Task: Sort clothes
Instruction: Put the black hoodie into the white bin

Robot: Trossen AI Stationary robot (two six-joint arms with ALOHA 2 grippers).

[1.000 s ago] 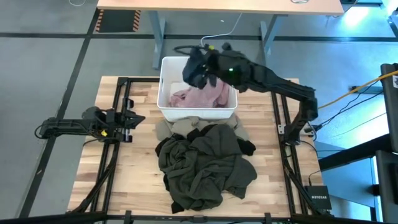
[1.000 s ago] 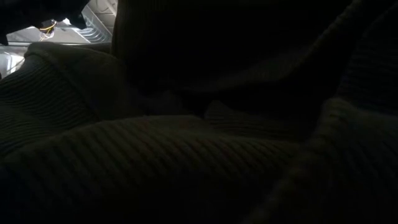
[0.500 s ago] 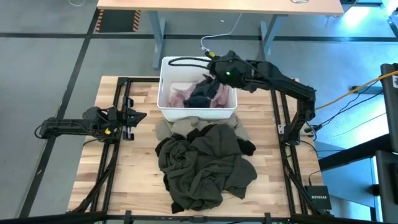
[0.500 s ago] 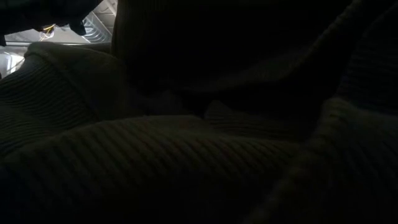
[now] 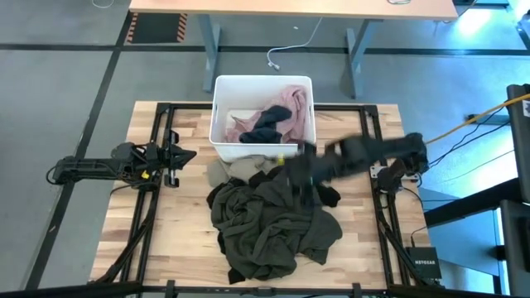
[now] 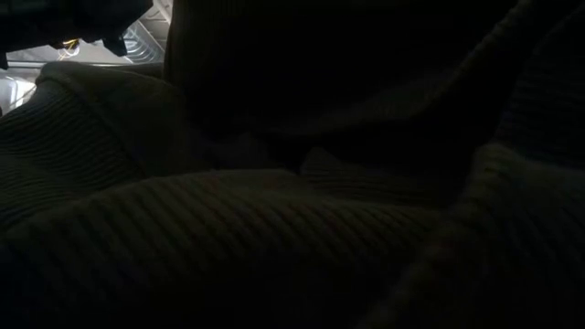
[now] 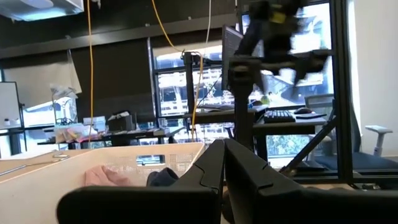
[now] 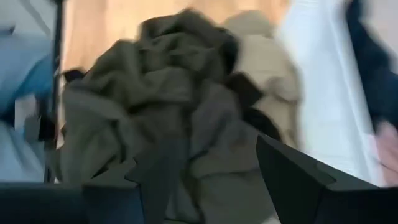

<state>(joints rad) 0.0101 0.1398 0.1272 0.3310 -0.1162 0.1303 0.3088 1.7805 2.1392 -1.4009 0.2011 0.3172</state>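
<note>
A pale pink shirt (image 5: 290,103) and a navy piece (image 5: 263,128) lie in the white bin (image 5: 217,116) at the table's far middle. An olive-green pile (image 5: 269,223) lies on the table near of the bin, with a beige piece (image 5: 236,170) and a black piece (image 5: 330,197) at its far edge. My right gripper (image 5: 291,170), blurred, is above the pile's far part; in its wrist view it (image 8: 217,180) is open and empty over the olive cloth (image 8: 155,93). My left gripper (image 5: 178,156) is shut and empty at the table's left, its fingers (image 7: 224,168) pointing at the bin.
Ribbed dark cloth (image 6: 274,228) fills the low view right in front of the camera. Black frame rails (image 5: 161,149) run along the table's left and right sides. A desk (image 5: 290,8) stands beyond the far edge. Bare wood (image 5: 182,215) shows left of the pile.
My right gripper held a dark piece above the bin; the navy piece has dropped into the bin onto the pink shirt. The gripper has then swung fast from the bin toward the table's near edge, to above the olive pile.
</note>
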